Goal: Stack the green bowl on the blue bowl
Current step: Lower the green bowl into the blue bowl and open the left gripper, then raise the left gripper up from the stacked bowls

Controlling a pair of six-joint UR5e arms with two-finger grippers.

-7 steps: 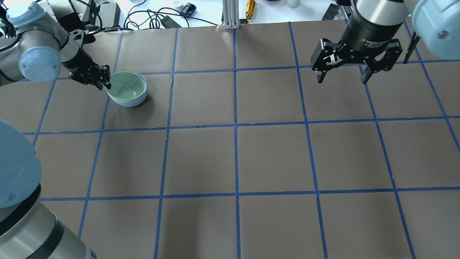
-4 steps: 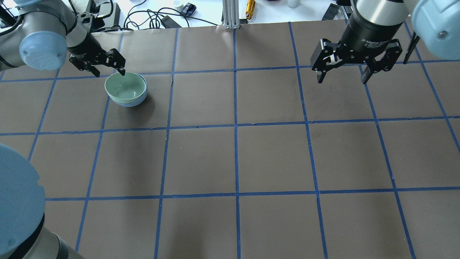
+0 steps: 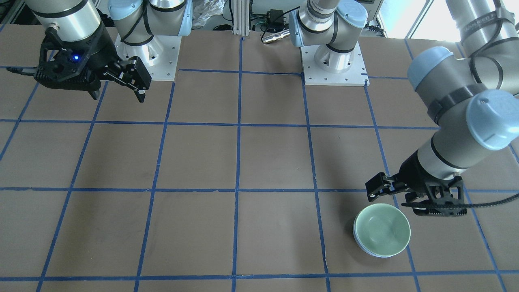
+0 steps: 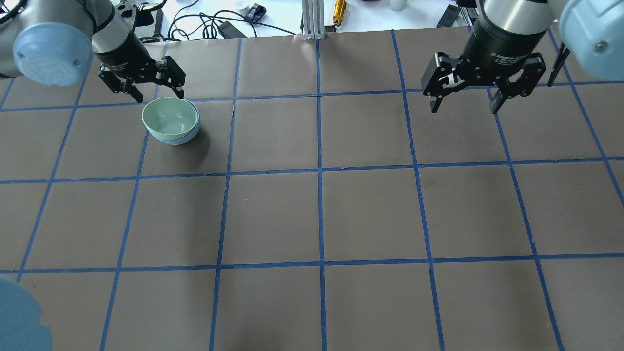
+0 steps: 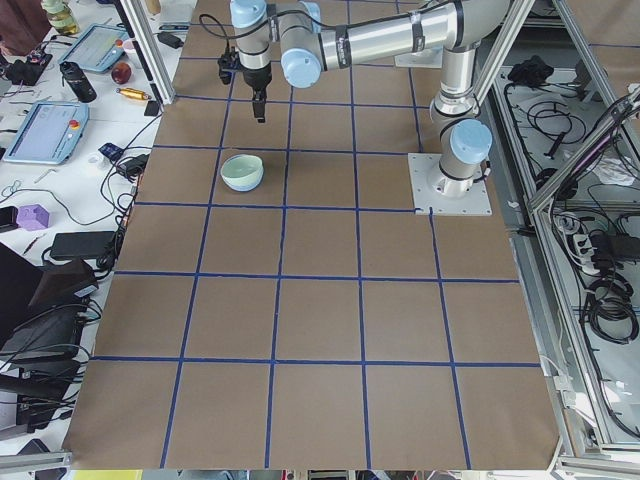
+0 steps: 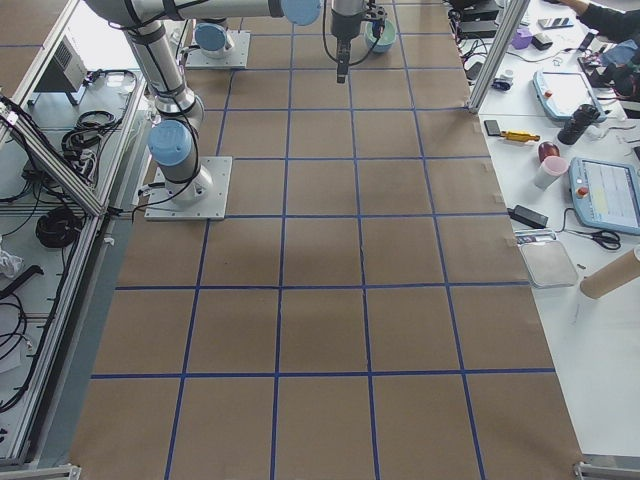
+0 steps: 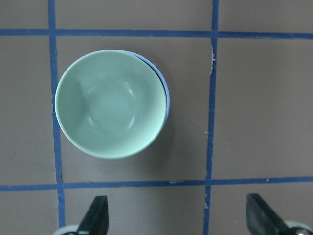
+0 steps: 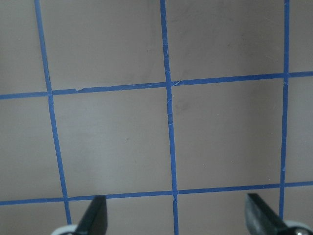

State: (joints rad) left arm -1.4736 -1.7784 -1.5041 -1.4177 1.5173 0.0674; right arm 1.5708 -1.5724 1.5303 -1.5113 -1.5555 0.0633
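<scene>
The green bowl (image 4: 170, 118) sits nested inside the blue bowl (image 4: 189, 137), whose rim shows only as a thin edge under it, at the table's far left. Both also show in the front view, green bowl (image 3: 383, 234) over blue bowl (image 3: 366, 250), and in the left wrist view, green bowl (image 7: 110, 110) and blue bowl (image 7: 167, 95). My left gripper (image 4: 146, 90) is open and empty, raised just beyond the bowls' far side and not touching them. My right gripper (image 4: 464, 105) is open and empty, hanging over the right side of the table.
Cables and small devices (image 4: 219, 24) lie past the table's far edge, beside an aluminium post (image 4: 312, 19). The two arm bases (image 3: 146, 52) (image 3: 334, 61) stand at the robot's side. Blue tape lines grid the brown table (image 4: 321, 214).
My left gripper has lifted off the green bowl's left rim and swung round to the far side of the bowls, open. The bowls and the right arm have not moved.
</scene>
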